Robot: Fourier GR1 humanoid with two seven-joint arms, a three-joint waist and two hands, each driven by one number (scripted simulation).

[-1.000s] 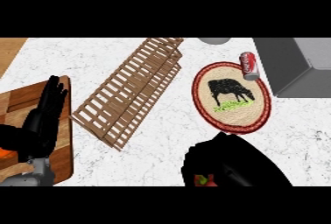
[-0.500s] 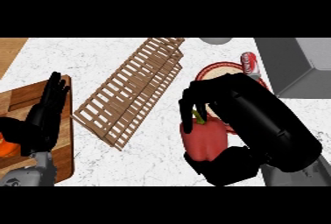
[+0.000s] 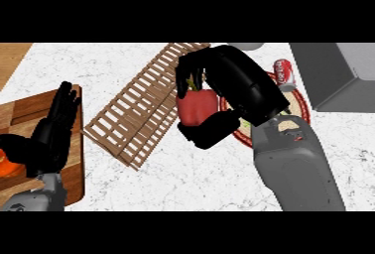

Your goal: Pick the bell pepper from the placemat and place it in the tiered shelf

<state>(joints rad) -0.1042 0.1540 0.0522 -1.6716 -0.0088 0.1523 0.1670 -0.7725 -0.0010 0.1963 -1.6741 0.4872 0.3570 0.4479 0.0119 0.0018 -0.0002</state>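
My right hand [image 3: 238, 87] is curled round a red bell pepper [image 3: 196, 106], fingers over its green stem and thumb under it. Hand and pepper hang above the counter, between the round placemat [image 3: 300, 106] and the wooden slatted tiered shelf [image 3: 143, 111], at the shelf's right edge. My forearm covers most of the placemat. Over at the left edge, my left hand [image 3: 51, 131] rests open above a wooden board, fingers pointing up.
A red soda can [image 3: 282, 71] lies at the placemat's upper rim. A grey box [image 3: 337, 74] fills the upper right corner. The wooden cutting board [image 3: 22, 111] at the left carries an orange object [image 3: 7, 163]. White marble counter lies below the shelf.
My right hand has moved up and to the left with the bell pepper, from over the placemat to the shelf's right edge. The left hand has stayed put.
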